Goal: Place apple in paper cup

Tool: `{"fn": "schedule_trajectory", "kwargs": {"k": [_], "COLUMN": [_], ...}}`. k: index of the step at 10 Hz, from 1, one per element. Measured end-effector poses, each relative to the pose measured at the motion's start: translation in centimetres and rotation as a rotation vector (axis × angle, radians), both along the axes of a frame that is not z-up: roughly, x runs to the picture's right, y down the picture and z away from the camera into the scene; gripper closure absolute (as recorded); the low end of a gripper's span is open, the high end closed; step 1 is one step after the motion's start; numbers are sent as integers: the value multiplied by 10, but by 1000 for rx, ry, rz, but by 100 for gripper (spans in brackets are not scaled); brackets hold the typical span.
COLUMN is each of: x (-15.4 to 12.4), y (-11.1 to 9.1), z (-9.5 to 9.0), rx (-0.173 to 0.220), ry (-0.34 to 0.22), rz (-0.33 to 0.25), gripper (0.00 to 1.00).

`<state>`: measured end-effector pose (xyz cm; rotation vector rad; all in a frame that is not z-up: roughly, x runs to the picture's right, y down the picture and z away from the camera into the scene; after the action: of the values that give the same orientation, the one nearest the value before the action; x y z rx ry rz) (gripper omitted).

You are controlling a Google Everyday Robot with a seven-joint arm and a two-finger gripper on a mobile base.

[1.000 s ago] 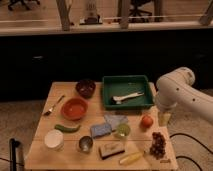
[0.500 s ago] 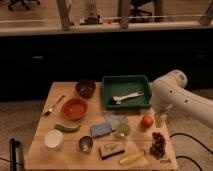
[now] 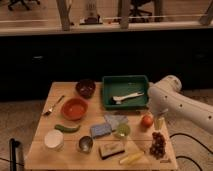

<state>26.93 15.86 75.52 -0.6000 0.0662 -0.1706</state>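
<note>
gripper: the gripper (image 3: pixel 159 122) hangs low over the right edge of the table (image 3: pixel 65 93), tucked under the white arm. Honestly can't tell if it's apart or together from this angle.
apple: the apple (image 3: pixel 146 120) sits on the wood, not picked up, just beside the gripper and in front of the green tray (image 3: pixel 125 82).
key relation: the apple lies on the gripper's picture-left side, pretty much level with it, so the grab looks like a short sideways nudge and a drop.
paper cup: the paper cup (image 3: pixel 53 139) is way over at the front-left corner, well apart from the apple, with the metal cup (image 3: pixel 85 144) right next to it. The carry probably crosses the whole cluttered tabletop.
what changed: compared with a second ago the arm has come down and the gripper has sunk closer to the table. Apple and cup haven't budged.
</note>
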Motion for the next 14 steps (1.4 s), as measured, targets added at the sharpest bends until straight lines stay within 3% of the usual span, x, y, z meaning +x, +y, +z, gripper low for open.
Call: {"fn": "schedule_trajectory", "kwargs": {"k": [14], "x": [25], "y": [24], "z": [47], "rx": [-18], "ry": [-93], "rz": [-152], "gripper": [20]}}
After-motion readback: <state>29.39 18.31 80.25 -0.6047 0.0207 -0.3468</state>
